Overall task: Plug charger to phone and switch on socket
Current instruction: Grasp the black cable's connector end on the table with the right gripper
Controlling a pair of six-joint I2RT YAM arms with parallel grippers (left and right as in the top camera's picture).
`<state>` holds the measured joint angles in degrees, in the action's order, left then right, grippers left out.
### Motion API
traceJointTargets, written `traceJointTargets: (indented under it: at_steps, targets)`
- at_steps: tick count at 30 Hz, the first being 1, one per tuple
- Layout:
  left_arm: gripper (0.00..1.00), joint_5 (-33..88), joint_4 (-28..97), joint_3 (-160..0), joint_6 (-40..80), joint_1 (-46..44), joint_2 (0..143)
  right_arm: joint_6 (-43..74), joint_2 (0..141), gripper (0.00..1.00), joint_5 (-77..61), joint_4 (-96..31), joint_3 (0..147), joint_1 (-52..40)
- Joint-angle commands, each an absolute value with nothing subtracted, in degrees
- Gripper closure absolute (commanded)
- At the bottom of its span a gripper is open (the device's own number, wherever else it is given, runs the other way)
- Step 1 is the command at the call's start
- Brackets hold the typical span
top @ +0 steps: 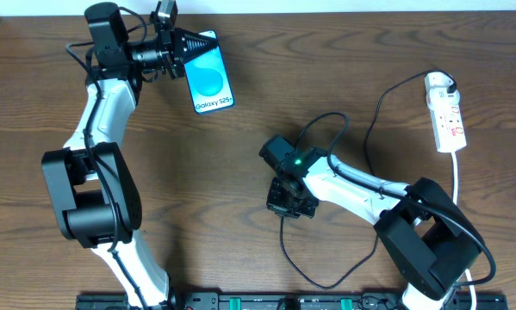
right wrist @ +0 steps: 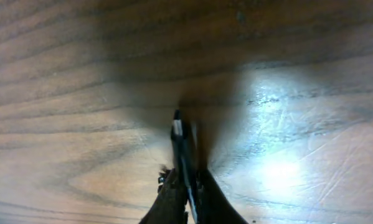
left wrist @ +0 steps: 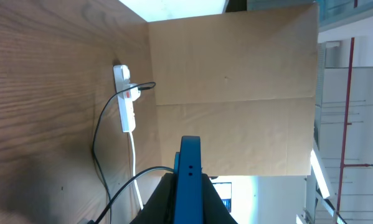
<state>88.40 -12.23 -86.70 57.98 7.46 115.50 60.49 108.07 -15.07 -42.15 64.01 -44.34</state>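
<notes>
Two grippers, both loaded. My left gripper point(top: 187, 53) is clamped on one end of the phone point(top: 211, 76) near the table's far edge, with the screen facing up. The phone is lifted. My right gripper point(top: 290, 203) pinches the charger point(top: 283, 243) just behind its plug tip point(right wrist: 178, 128), low over mid-table and well apart from the phone. The socket point(top: 445, 110) lies at the right edge. To mate them well, I judge that tip and port must share one axis before I push straight in. The surface is a dark, grained wooden table point(top: 240, 258) with a patch of glare. Beyond it stands a tan board point(left wrist: 236, 93).
</notes>
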Motion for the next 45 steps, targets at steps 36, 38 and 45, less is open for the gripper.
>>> traceJointTargets:
  at_steps: [36,38,45]
  targets:
    - [0.93,90.0,-12.5,-86.4,57.0,7.7,113.8,60.2,109.8,0.89,-11.9,-41.6,63.1,-43.9]
    - [0.93,90.0,-12.5,-86.4,57.0,7.7,113.8,60.2,109.8,0.89,-11.9,-41.6,63.1,-43.9]
    - [0.93,90.0,-12.5,-86.4,57.0,7.7,113.8,60.2,109.8,0.77,-8.5,-40.9,63.1,-43.8]
